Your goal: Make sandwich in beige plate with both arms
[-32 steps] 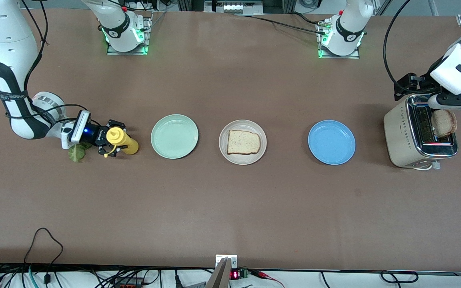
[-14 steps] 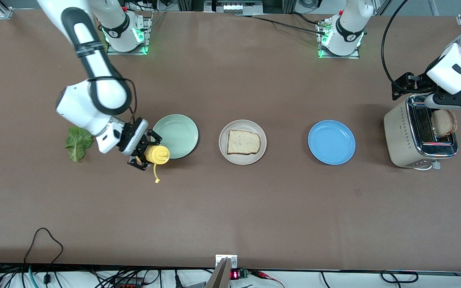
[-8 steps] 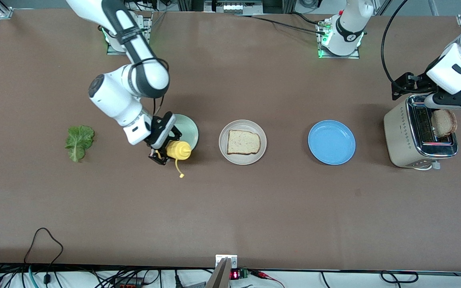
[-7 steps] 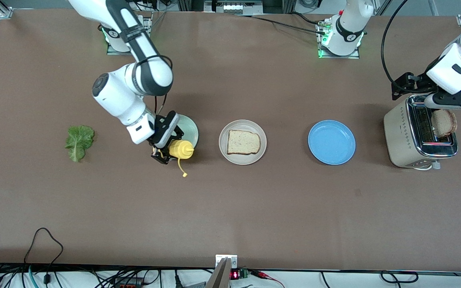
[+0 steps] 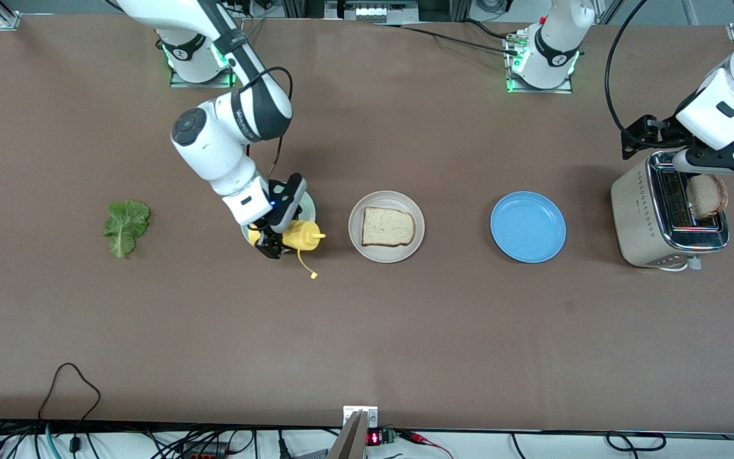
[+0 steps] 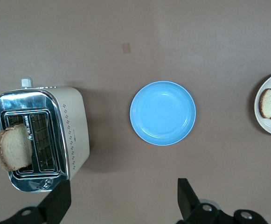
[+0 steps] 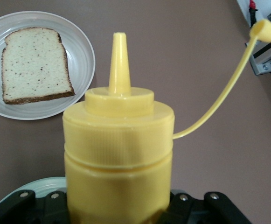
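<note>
Your right arm (image 5: 227, 137) reaches out from its base, elbow bent, wrist angled down. Your right gripper (image 5: 274, 241) hangs low over the table, jaws clamped on the body of a yellow squeeze bottle (image 5: 300, 237) held on its side, nozzle uncapped. Your left arm (image 5: 733, 102) waits at its own end of the table, wrist pointing down. Your left gripper (image 6: 121, 203) hangs there, fingers (image 6: 184, 196) spread wide, gripping nothing.
</note>
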`<state>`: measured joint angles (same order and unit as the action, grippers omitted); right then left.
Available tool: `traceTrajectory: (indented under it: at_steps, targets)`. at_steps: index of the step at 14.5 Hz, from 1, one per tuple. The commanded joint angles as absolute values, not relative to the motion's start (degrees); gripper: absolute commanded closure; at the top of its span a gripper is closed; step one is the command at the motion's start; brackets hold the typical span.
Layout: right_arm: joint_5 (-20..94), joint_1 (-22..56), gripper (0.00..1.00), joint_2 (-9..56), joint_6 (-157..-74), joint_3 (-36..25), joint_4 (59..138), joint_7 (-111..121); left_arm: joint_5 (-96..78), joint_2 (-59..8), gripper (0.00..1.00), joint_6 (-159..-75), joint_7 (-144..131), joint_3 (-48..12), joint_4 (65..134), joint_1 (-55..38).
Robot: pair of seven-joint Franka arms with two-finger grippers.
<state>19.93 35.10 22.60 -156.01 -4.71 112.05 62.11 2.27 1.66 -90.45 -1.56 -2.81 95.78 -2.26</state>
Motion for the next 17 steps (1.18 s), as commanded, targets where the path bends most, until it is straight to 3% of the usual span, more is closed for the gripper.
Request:
traceTrajectory:
  at_steps: [1,9,17]
  targets:
    - [8.0,35.9,0.61,23.5,-147.2,-5.5,105.3,51.4,3.2,2.0,0.0,-90.8,-0.4,-2.9,95.9,-2.1]
    - [-11.5,42.2,0.61,30.2,-125.5,-5.4,88.6,31.3,3.3,2.0,0.0,-90.8,-1.0,-3.3,95.9,-2.5]
    - [-24.1,50.3,0.61,34.8,-117.4,-5.5,85.9,24.6,3.3,2.0,0.0,-90.5,-0.9,-3.3,95.9,-2.5]
